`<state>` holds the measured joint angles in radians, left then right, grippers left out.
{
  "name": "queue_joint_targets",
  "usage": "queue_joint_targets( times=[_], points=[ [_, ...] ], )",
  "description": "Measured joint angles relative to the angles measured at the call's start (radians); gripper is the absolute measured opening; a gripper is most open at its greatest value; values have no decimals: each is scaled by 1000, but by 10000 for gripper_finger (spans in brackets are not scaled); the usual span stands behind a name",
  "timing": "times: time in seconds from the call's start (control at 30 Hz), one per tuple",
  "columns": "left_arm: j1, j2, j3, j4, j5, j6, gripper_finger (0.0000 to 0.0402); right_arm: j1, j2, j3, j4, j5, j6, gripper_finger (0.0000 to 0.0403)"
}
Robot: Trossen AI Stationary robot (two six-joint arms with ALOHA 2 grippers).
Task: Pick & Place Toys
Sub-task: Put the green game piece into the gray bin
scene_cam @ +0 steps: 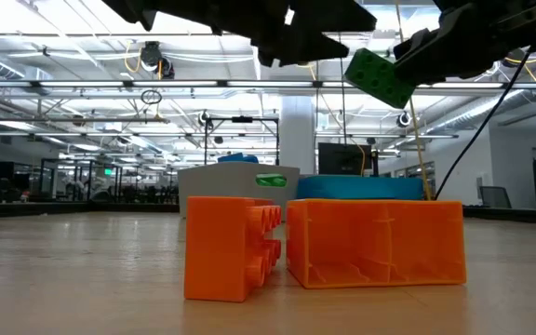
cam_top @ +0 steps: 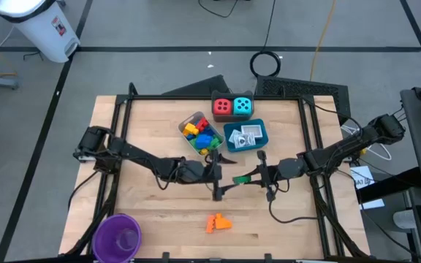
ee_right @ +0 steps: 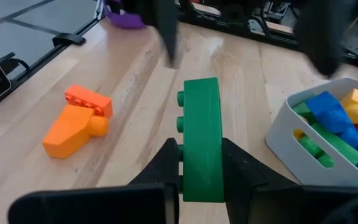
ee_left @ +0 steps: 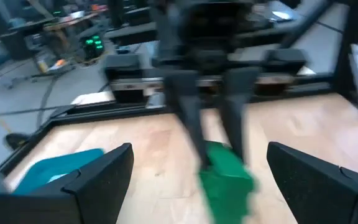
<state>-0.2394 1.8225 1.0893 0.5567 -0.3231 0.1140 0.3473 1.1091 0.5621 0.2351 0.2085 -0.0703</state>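
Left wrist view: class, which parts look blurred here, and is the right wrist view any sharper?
Left wrist view: the green brick and the right gripper holding it are smeared. Right wrist view: the brick and the orange bricks are crisp; only the far dark arm parts blur.

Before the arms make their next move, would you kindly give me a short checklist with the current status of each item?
1. Right gripper shut on the green plastic brick: ok.
2. Brick lifted clear of the wooden table, per the low view: ok.
3. Left gripper open, facing the brick: ok.
4. Grey rectangular tray of bricks has room for one more: cannot tell.
5. Two orange plastic bricks put away: not ok, they lie on the table.
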Motion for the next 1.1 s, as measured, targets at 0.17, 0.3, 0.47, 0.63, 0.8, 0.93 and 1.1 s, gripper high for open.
queue_joint_targets(
  times=[0.17, 0.3, 0.47, 0.63, 0.8, 0.93, 1.1],
  points=[
    [-16, 0, 0, -1, 13, 16, 374, 0, 1, 0, 22, -1, -1, 45],
    [-17, 0, 0, -13, 12, 15, 374, 0, 11, 0, 74, -3, -12, 45],
    [-17, 0, 0, -42, 10, 10, 374, 1, 24, 0, 112, -3, -24, 45],
    [-17, 0, 0, -46, 9, 0, 349, 1, 24, 0, 133, -3, -24, 45],
    [-16, 0, 0, -45, 9, 3, 263, 1, 24, 0, 139, -3, -24, 45],
    [-10, 0, 0, -46, 18, -29, 181, 1, 24, 0, 141, 2, -24, 45],
    [-5, 0, 0, -49, 31, -17, 95, 0, 24, 0, 138, 2, -5, 47]
  ],
)
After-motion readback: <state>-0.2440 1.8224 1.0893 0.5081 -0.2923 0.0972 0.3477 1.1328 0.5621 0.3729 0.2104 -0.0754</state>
